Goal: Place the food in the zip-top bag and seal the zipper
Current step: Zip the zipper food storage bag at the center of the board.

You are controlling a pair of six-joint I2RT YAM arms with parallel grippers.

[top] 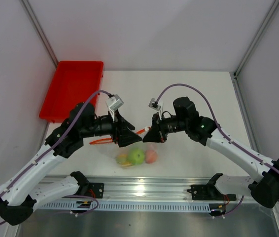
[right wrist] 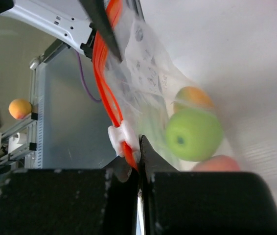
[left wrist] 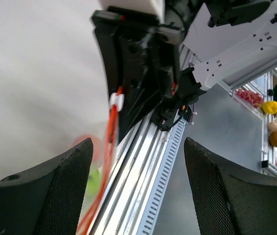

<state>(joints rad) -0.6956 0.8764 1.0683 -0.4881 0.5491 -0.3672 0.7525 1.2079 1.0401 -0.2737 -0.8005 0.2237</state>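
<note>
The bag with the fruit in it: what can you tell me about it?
The bag is a clear, crinkly plastic pouch with faint print. An orange-red zipper runs along its mouth and carries a white slider. Inside are a green fruit, a yellow-orange fruit and a pinkish fruit. The right gripper is shut on the zipper beside the slider. The left gripper is open and grips nothing. Whether the bag rests on the table cannot be told.
</note>
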